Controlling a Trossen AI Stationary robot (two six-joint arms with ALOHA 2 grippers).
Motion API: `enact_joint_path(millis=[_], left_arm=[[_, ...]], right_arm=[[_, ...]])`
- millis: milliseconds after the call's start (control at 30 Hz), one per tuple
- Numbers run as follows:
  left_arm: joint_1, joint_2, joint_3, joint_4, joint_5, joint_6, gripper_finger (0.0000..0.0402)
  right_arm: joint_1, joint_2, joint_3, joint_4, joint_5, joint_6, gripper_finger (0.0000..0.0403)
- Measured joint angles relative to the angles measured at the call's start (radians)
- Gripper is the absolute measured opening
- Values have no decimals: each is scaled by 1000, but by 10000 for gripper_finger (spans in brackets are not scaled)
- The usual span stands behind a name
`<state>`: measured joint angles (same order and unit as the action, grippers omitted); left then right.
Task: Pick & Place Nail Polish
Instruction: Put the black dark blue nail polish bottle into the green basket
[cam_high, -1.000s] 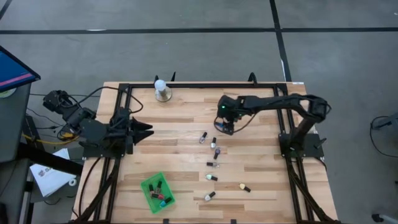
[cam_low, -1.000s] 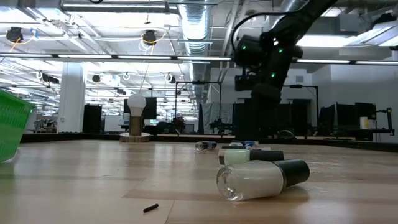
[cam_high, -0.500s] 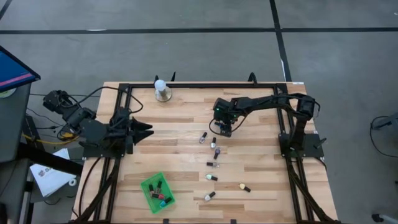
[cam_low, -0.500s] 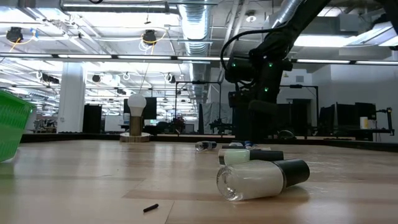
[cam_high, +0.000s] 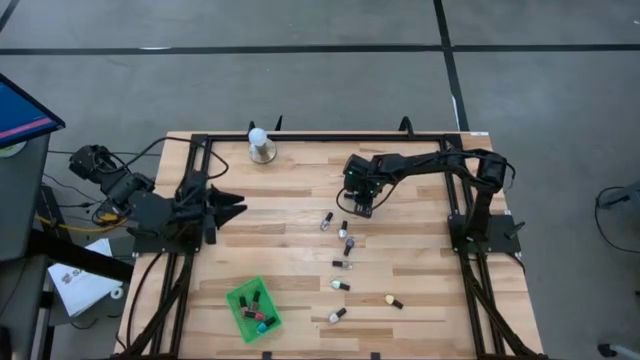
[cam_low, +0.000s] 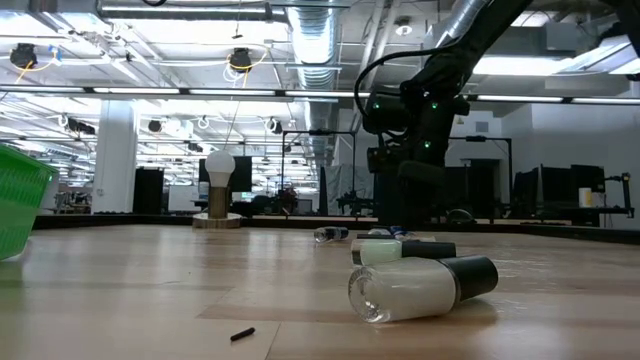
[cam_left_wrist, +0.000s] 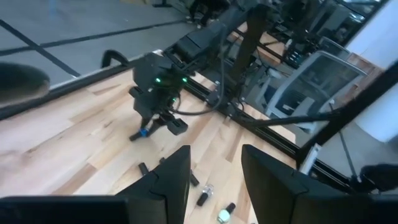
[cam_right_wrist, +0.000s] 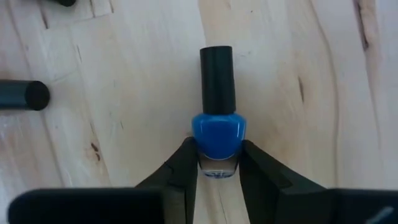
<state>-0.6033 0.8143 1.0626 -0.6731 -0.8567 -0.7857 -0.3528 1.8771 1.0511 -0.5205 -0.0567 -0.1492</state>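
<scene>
A blue nail polish bottle with a black cap lies on its side on the wooden table. My right gripper is down at the table's middle back, shut on this bottle. Several other bottles lie scattered nearer the front. Two pale ones lie on their sides close to the low camera. My left gripper waits open at the table's left, its fingers apart with nothing between them. My right gripper pinches the blue bottle's glass body between its two fingers, one on each side, near the bottom end. The fingers come from above and point down, lying across the bottle. The bottle lies flat on the table, with its cap pointing away from the fingers.
A green basket holding a few bottles sits at the front left. A white ball-topped round stand is at the far edge. Another black cap lies close beside the blue bottle. Black rails border both sides.
My right gripper has come down to the table surface, then held still over the blue bottle. The left arm has kept still.
</scene>
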Motion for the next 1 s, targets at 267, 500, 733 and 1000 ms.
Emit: enact_joint_path(millis=[267, 500, 733, 1000], left_arm=[[0, 0, 0, 0, -131, 17, 141], [34, 15, 0, 2, -138, 107, 177], [95, 19, 0, 1, -67, 131, 233], [128, 19, 0, -22, 193, 155, 268]], right_arm=[[11, -120, 51, -21, -104, 22, 51], [33, -324, 65, 108, -161, 184, 1], [70, -406, 66, 158, -126, 316, 19], [143, -381, 66, 102, -128, 326, 49]])
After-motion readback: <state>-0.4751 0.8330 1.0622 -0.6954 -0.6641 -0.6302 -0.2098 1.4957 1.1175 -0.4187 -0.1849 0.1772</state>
